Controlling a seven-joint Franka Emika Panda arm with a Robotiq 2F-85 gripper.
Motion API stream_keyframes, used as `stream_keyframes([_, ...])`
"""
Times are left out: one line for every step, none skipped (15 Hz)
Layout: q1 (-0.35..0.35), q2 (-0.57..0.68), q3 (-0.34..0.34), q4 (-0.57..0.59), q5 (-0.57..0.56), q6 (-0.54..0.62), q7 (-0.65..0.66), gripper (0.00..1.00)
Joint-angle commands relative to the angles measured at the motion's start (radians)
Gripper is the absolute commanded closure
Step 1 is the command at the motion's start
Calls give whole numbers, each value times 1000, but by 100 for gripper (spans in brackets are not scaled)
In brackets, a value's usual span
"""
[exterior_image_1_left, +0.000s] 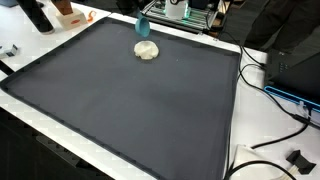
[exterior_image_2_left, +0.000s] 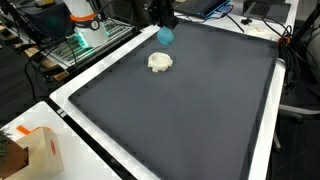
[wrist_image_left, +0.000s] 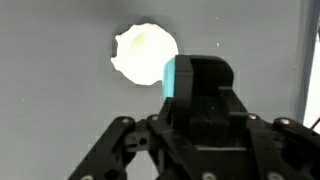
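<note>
A cream, lumpy object (exterior_image_1_left: 146, 50) (exterior_image_2_left: 160, 62) (wrist_image_left: 146, 53) lies on the dark mat (exterior_image_1_left: 130, 110) (exterior_image_2_left: 190, 120) near its far edge. Just beyond it hangs a small teal object (exterior_image_1_left: 143, 27) (exterior_image_2_left: 165, 35), well above the mat. My gripper (exterior_image_1_left: 143, 20) (exterior_image_2_left: 162, 25) holds it. In the wrist view the black fingers (wrist_image_left: 205, 85) stand together with a teal strip (wrist_image_left: 181, 80) showing at their left side, so my gripper (wrist_image_left: 197, 78) is shut on the teal object. Most of that object is hidden by the fingers.
The mat covers a white table (exterior_image_1_left: 235, 150) (exterior_image_2_left: 70, 110). An orange and white box (exterior_image_2_left: 35, 150) stands off the mat's corner. Cables (exterior_image_1_left: 275, 125) and a blue-lit item (exterior_image_1_left: 295, 97) lie beside the mat. Equipment (exterior_image_2_left: 85, 30) (exterior_image_1_left: 185, 12) stands behind the far edge.
</note>
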Motion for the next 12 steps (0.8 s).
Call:
stream_keyframes([16,-72,14,-38,-109,1,109,75])
stream_keyframes([19,-81,18,-37,-134,-6,130,75])
stream_keyframes([22,-88,21,-37,-153,-9,147,75])
stream_keyframes([24,-96,25,-37,-173,-14,164,75])
stream_keyframes([26,-102,28,-37,-188,-16,177,75])
stream_keyframes([27,-107,31,-37,-201,-20,188,75])
stream_keyframes([29,-111,34,-37,-214,-23,199,75])
stream_keyframes([30,-114,36,-35,-224,-28,207,75])
stream_keyframes([31,-117,37,-34,-232,-31,214,75])
stream_keyframes([32,-120,39,-32,-239,-35,221,75])
stream_keyframes([34,-123,41,-32,-245,-40,225,75])
stream_keyframes([35,-128,43,-31,-253,-42,230,75])
